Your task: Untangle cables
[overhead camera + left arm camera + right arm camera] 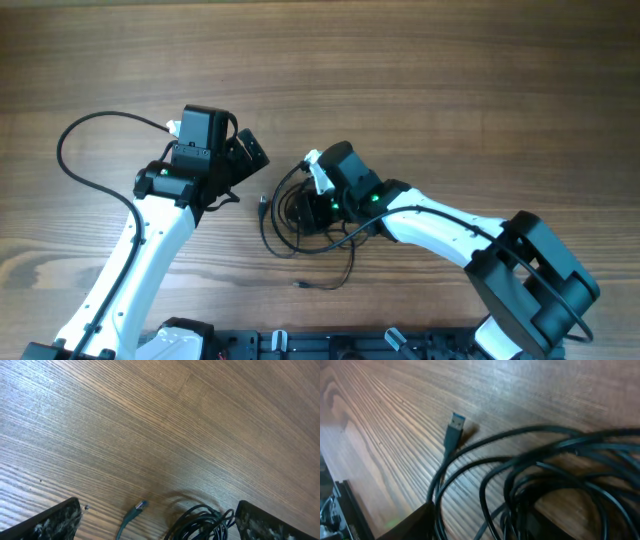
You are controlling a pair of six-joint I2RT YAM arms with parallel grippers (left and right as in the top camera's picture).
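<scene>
Brown wood-grain tabletop (420,70), bare across the whole far half and out to the left and right sides. Near the middle, a little toward the near edge: a loose tangle of thin black flexible cables (295,225), coiled in several overlapping loops. Poking out of the tangle's left side, a dark cord end with a silver, blue-tongued USB plug (262,205), flat on the wood. Trailing toward the near edge, one more strand ending in a small dark plug end (300,285), short of the black rail (330,345) along that edge. Left gripper (240,172), black on a white arm, just left of the tangle and slightly farther back, its fingers (55,522) spread wide apart and clamped on nothing. From its wrist camera, the USB plug low between the two fingertips and the loops close by the right-hand finger, with no contact visible. Right gripper (312,203) directly over the far right part of the tangle. From its wrist camera, many strands running down between its dark fingers (415,522); clamped on them or merely straddling them, impossible to tell. Open wood far of and to the right of the tangle. Tighter room to the left beside the left gripper, and a thick black looping arm cable (70,160) well off to the far left.
</scene>
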